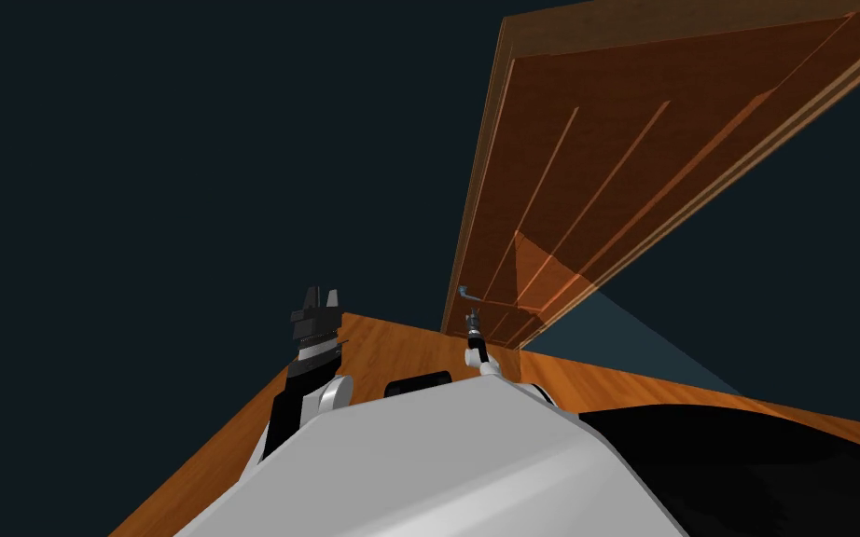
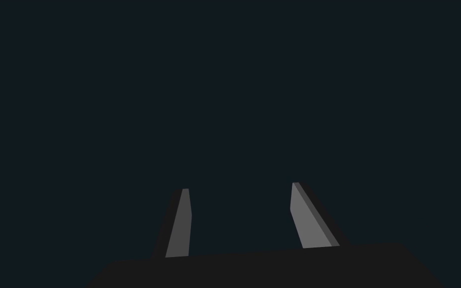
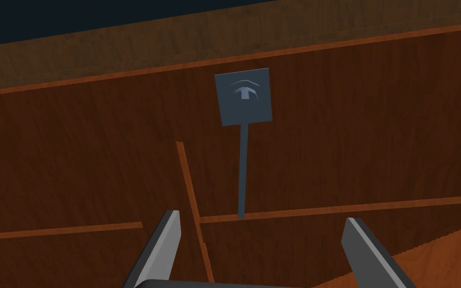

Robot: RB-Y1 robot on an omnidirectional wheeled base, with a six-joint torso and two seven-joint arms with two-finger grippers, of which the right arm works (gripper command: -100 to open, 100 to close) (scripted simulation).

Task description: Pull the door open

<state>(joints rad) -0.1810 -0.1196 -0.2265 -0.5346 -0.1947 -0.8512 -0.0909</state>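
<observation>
A brown panelled wooden door [image 1: 605,177] stands ahead to the right, and its face [image 3: 349,150] lies close before my right hand. On it sits a grey-blue lever handle [image 3: 243,165] with a square plate [image 3: 244,97]; in the head view the handle [image 1: 467,295] is small, near the door's free edge. My right gripper [image 3: 262,227] is open, a short way back from the lever's free end, touching nothing; in the head view the right gripper [image 1: 473,322] hangs just below the handle. My left gripper [image 1: 321,300] is raised at the left, open [image 2: 239,200] and empty.
The door frame [image 1: 484,158] runs along the door's left edge. An orange wooden floor [image 1: 661,387] spreads below the door and around me. A dark flat expanse [image 1: 186,168] lies to the left of the door and beyond it at the right.
</observation>
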